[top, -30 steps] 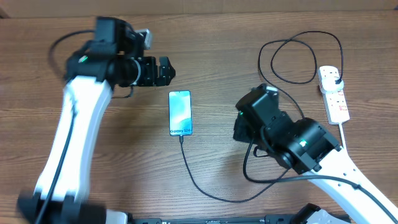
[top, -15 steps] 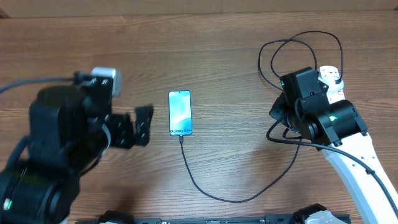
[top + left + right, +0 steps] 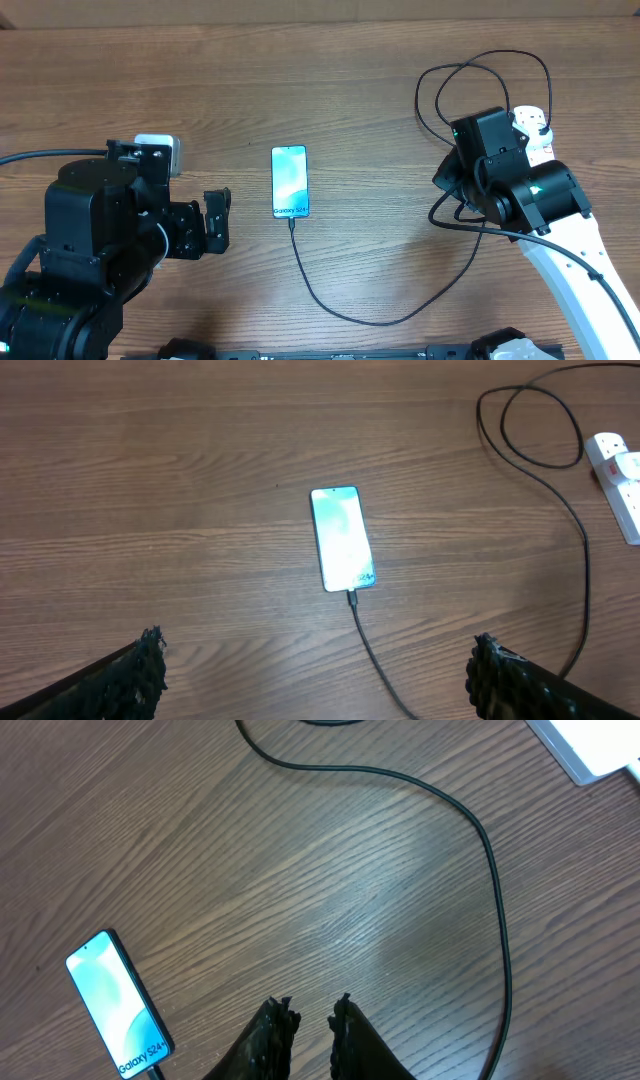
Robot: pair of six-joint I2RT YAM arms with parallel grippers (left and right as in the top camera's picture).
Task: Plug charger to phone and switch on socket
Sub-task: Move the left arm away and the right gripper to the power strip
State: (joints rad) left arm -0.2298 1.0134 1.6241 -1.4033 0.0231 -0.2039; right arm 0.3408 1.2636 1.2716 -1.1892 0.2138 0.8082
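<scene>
Left end effector [image 3: 213, 222]: fingers spread wide, nothing held, over bare worktop [image 3: 350, 90].
Right end effector [image 3: 310, 1025]: fingers almost together with a slim gap, nothing held.
Phone [image 3: 290, 181]: flat, screen lit, near right of left end effector, well left of right one.
Charger [image 3: 345, 315]: tip at phone's near edge, cable curving past right end effector.
Socket [image 3: 625, 500]: just beyond right end effector; switch position impossible to tell.
</scene>
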